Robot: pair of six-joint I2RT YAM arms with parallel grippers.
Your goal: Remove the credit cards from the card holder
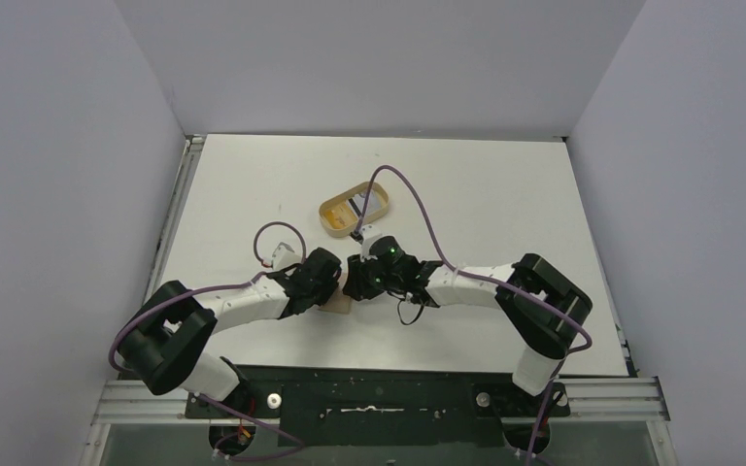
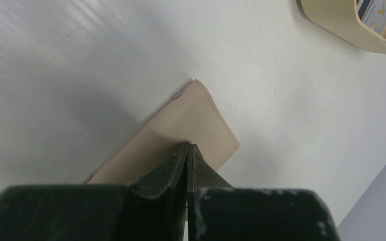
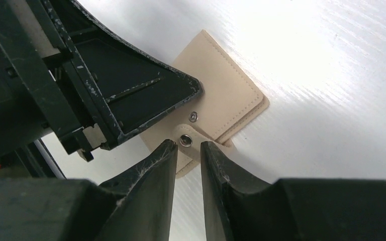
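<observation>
The tan card holder [image 3: 221, 85] lies folded shut on the white table; its edge shows in the top view [image 1: 336, 306] between both grippers. My left gripper [image 2: 188, 146] is shut and its tips press down on the holder's flat face [image 2: 186, 120]; its black finger [image 3: 146, 95] lies over the holder in the right wrist view. My right gripper [image 3: 188, 145] is slightly open, its tips on either side of the snap tab [image 3: 203, 136]. Credit cards lie in the oval tray. No card shows in the holder.
The oval tan wooden tray [image 1: 335, 218] stands behind the grippers; it also shows at the top right of the left wrist view [image 2: 331, 17]. Purple cables loop over both arms. Grey walls enclose the table on three sides.
</observation>
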